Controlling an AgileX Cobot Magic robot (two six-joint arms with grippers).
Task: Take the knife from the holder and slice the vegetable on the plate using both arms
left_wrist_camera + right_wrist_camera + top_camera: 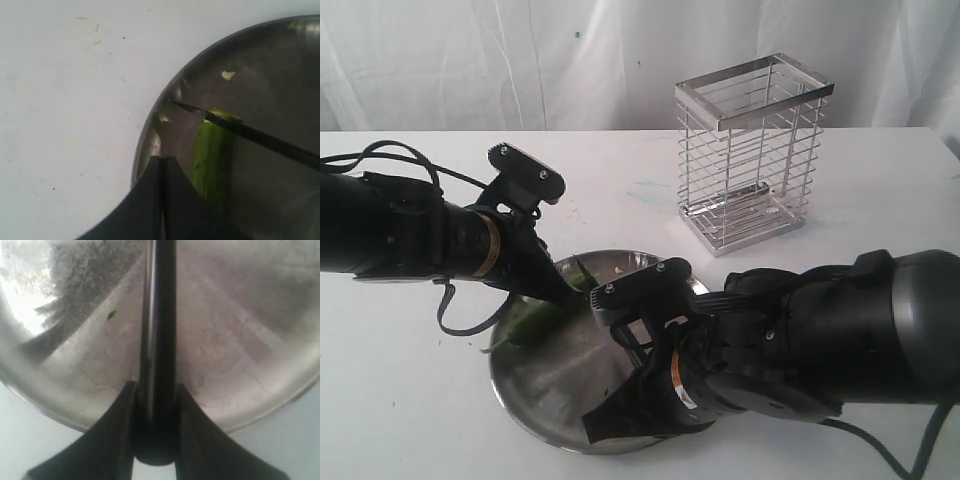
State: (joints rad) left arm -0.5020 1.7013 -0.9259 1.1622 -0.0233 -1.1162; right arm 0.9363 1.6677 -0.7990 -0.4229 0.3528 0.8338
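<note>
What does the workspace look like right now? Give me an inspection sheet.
Surface: white table, faint marks.
Job's things: knife blade crosses the chili on the plate; holder upright, apart from the plate.
Clutter: small green scraps on the plate.
End effectors: left end effector shut beside the chili; right end effector shut on the knife handle.
Cables: black cable loops under the left arm.
Surroundings: white cloth backdrop.

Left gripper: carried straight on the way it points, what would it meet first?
The left gripper would likely meet the steel plate just inside its rim; the green chili lies beside that line. Depth is unclear.
</note>
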